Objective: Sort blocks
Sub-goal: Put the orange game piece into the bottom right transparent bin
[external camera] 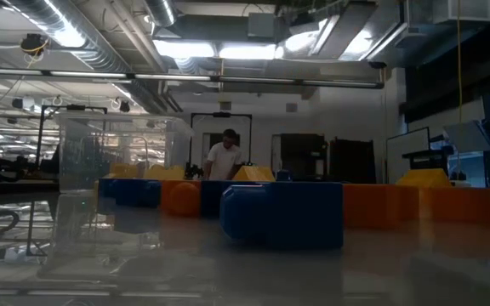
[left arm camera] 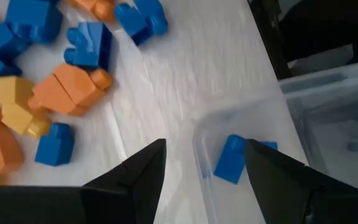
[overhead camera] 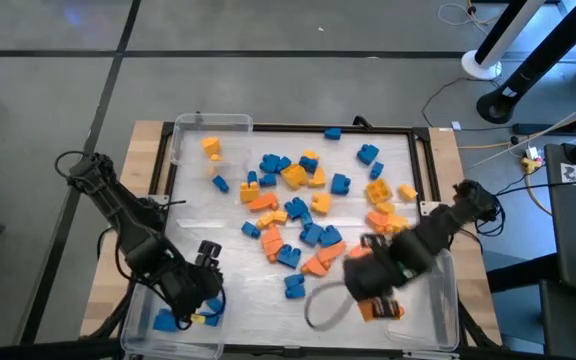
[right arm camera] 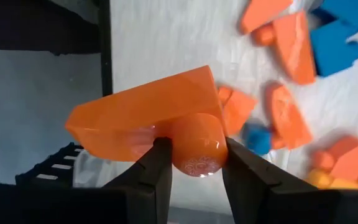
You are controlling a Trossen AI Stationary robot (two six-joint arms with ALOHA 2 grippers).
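Right wrist view, right gripper point(right arm camera: 194, 165) clamps orange block point(right arm camera: 154, 115) stud-up, long axis crosswise, left gripper point(left arm camera: 204, 165) released.

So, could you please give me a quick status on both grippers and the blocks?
Left gripper open over the near-left bin, blue block inside. Right gripper shut on an orange block. Loose blocks mid-tray. Nothing in the way.
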